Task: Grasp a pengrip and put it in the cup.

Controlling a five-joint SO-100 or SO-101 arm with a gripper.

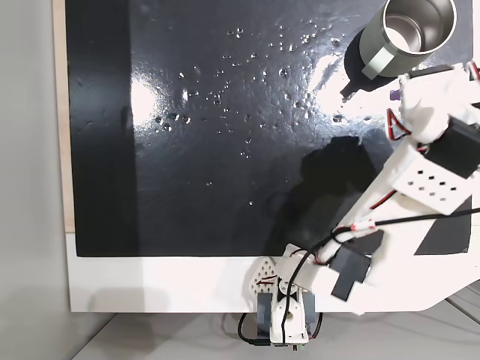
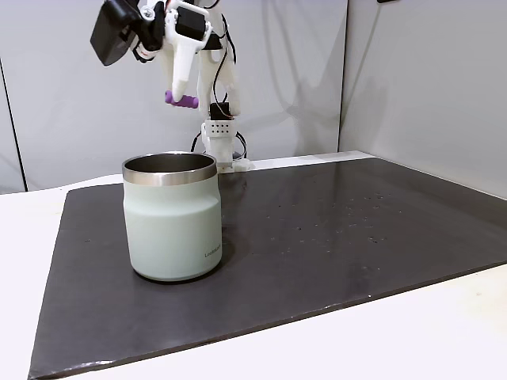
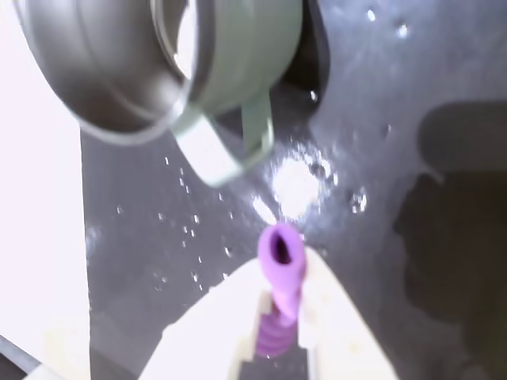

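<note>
Gripper (image 3: 279, 317) was pinching the purple pengrip (image 3: 280, 265) between its white fingers, held high in the air, just beside the cup (image 2: 170, 218) and above its rim level.

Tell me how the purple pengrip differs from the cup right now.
The small purple ribbed pengrip is far smaller than the pale grey-green steel-lined cup. The pengrip is held in the air, pinched in the white hand, while the cup stands upright on the black mat. The pengrip looks soft and matte; the cup has a shiny rim and a side handle. Both are hollow and round.
</note>
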